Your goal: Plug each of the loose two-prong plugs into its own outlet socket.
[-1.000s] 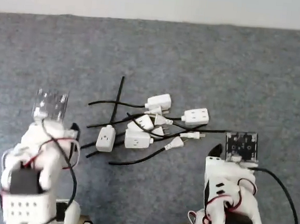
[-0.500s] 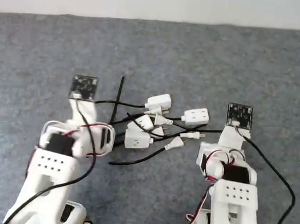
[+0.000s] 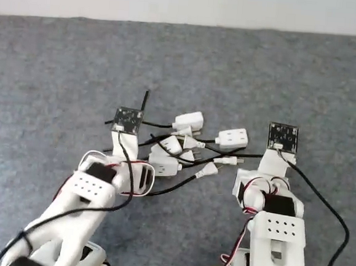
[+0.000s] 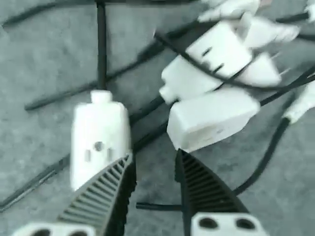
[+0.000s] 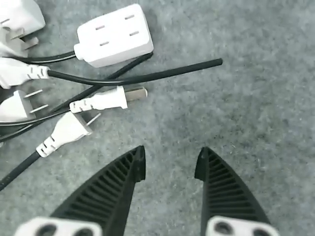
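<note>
Several white sockets and two-prong plugs on black cords lie tangled mid-table. In the left wrist view my left gripper (image 4: 153, 163) is open, low over the carpet between one white socket (image 4: 98, 140) and a second socket (image 4: 212, 118), holding nothing. A third socket (image 4: 214, 54) lies beyond under a cord. My right gripper (image 5: 171, 152) is open above bare carpet. Just ahead of it lie a loose plug (image 5: 106, 101), a second plug (image 5: 66, 130) and a double socket (image 5: 114, 34). From above, the left arm (image 3: 100, 185) reaches into the pile's near-left side.
Grey carpet (image 3: 281, 73) covers the table, with a pale wall along the far edge. A stiff black cord end (image 3: 145, 96) sticks out behind the pile. The right arm (image 3: 276, 221) stands right of the pile, its black cable (image 3: 334, 225) looping beside it.
The left arm has unfolded and swung right from the table's left side into the pile, covering the near-left socket. The right arm stretched forward a second ago and has held still since.
</note>
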